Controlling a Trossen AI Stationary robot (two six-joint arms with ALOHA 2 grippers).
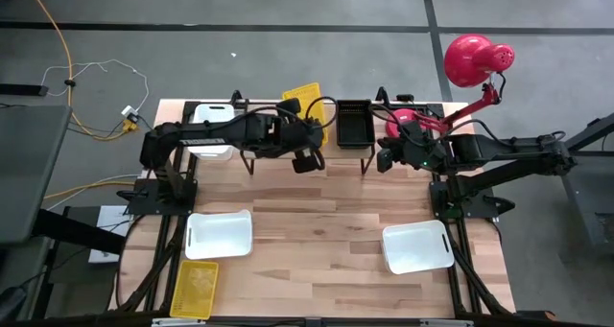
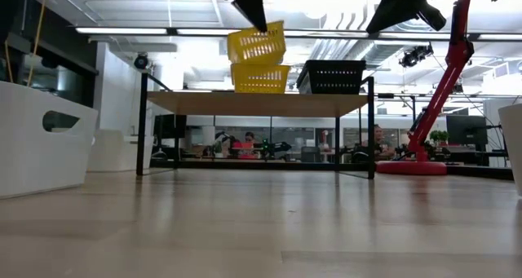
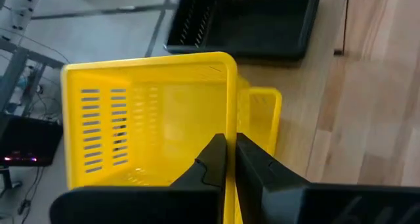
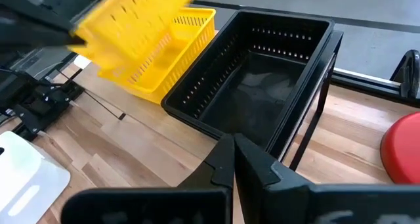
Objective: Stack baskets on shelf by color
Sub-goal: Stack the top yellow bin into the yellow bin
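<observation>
I am a two-armed robot at a wooden table, seen from overhead, from table height and from each wrist.

My left gripper is clenched on the wall of a yellow basket, pinching it between both fingers. I hold this basket tilted in the air above the shelf, over a second yellow basket that sits on the wood top. The raised basket's lower edge looks close to the one beneath; I cannot tell whether they touch.

Just beside the yellow pair, a black basket rests on the same shelf top. My right gripper hovers near that black basket, fingers pressed together and holding nothing.

A white basket sits on the table to the left of the shelf, under my left arm. Two more white baskets lie on the table near the front: one front left white basket and one front right white basket. A third yellow basket lies at the front left corner.

A red lamp stands at the table's back right.
</observation>
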